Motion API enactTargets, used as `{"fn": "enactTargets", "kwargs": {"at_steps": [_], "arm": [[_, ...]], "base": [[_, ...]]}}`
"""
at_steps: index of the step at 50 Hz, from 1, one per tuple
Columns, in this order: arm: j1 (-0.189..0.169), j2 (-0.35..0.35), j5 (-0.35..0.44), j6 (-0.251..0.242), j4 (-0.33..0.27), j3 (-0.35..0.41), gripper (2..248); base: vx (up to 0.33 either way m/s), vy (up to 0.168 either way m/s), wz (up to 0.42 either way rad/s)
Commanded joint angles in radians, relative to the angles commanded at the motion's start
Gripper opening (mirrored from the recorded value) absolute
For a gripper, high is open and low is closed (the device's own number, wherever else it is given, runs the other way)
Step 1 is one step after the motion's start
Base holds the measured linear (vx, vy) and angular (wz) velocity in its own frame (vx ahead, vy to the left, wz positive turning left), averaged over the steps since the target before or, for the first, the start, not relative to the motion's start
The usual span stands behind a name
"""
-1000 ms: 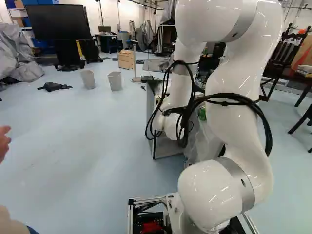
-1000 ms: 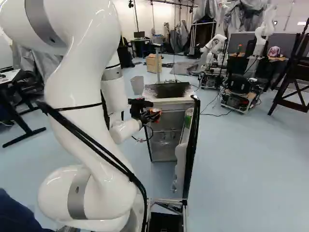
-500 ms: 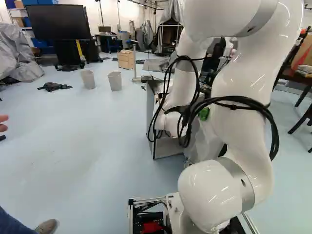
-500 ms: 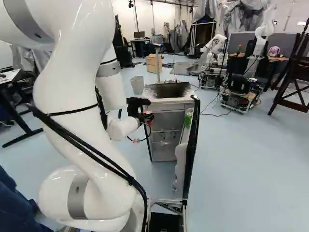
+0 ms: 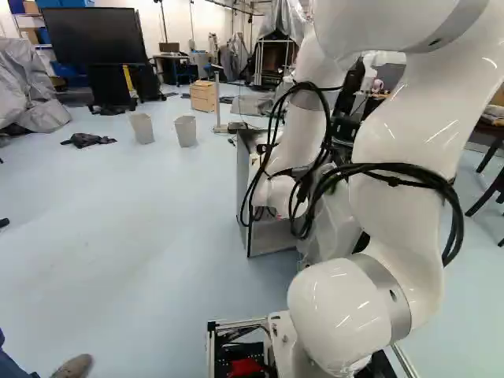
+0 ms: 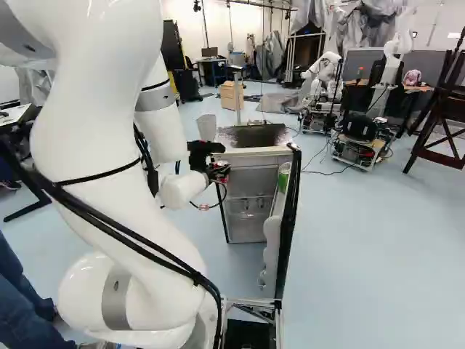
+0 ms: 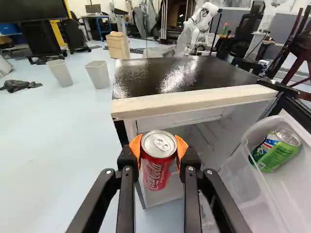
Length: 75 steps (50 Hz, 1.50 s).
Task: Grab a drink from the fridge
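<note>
While the gripper is clamped on the red can, one orange pad on each side near its top, the can hangs upright before the open front of the fridge, near the left edge of the opening. Above that opening runs the pale front edge of the fridge's dark top; to the right the door stands open, with a clear bin in which a green can lies tilted. The arm, looped with black cables, stands in front of much of the door in the left base view. Past the fridge's left side, well apart from it, two grey bins stand on the floor near a dark cloth, with a wooden cabinet farther back and a big screen at the far left of that view. At the right of the right base view are another robot and a dark wooden chair. Compared with half a second ago, the arm has shifted against its foot joint, its upper part farther right in the left base view and farther left in the right one. The gripper and red can have moved a little up and left in the right base view, while the base, fridge and door have kept their places.
</note>
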Motion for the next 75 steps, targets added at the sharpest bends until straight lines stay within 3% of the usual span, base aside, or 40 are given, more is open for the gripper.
{"fn": "enactTargets", "kwargs": {"at_steps": [31,75], "arm": [[0.000,0.103,-0.076,0.000,0.000,0.021,94],[-0.002,0.225,-0.100,0.000,-0.015,0.023,94]], "base": [[0.000,0.000,0.000],[0.000,0.000,0.000]]}}
